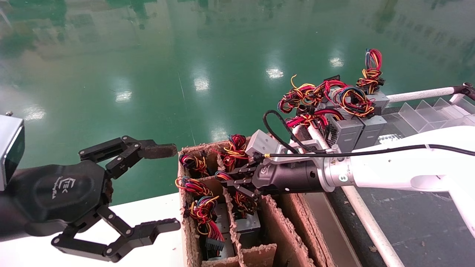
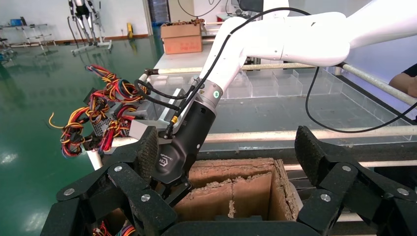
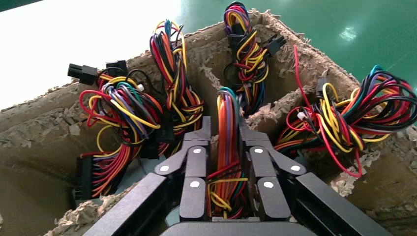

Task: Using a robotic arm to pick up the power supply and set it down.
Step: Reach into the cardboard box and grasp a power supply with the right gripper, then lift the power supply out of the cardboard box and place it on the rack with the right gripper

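The left gripper (image 2: 223, 162) filled the foreground, its black fingers (image 2: 147, 150) spread wide apart. Between them stood a torn cardboard box (image 2: 236, 189). The robotic arm (image 2: 275, 42) — white tube, silver joint, black wrist — slanted down into the box; its own fingertips were hidden. Beyond it, grey power supplies (image 2: 105, 129) with red and yellow wire bundles sat at the end of a rack (image 2: 275, 105) — clear bins behind.

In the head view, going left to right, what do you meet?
Left gripper, open → cardboard box of wired units → right gripper, closing on a wire bundle → stacked power supplies → clear dividers.
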Robot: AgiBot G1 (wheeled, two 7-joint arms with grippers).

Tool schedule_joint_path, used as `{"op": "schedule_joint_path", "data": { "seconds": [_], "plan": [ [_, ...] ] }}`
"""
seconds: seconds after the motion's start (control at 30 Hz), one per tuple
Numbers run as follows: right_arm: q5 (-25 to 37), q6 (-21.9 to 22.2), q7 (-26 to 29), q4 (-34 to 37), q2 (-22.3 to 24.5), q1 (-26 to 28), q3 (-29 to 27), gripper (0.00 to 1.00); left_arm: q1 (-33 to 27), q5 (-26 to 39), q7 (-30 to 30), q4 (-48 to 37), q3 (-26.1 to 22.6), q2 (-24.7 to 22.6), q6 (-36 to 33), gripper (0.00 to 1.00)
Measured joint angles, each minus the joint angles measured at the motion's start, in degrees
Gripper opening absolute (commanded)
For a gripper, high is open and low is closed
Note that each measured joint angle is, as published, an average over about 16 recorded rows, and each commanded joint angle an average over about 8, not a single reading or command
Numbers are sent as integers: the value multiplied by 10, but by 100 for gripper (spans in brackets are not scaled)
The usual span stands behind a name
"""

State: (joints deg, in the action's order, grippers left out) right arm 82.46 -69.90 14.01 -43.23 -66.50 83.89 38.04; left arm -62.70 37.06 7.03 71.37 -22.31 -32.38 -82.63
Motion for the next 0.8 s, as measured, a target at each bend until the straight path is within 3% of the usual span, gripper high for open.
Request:
{"op": "schedule_joint_path", "data": {
  "seconds": [0.47, 0.8],
  "plan": [
    [-17, 0, -13, -1, 13, -4, -13, 0, 0, 0, 0, 0, 0, 0, 0, 100],
    [-76, -20, -7, -54, 73, -5, -57, 0, 0, 0, 0, 0, 0, 0, 0, 100]
  ]
}}
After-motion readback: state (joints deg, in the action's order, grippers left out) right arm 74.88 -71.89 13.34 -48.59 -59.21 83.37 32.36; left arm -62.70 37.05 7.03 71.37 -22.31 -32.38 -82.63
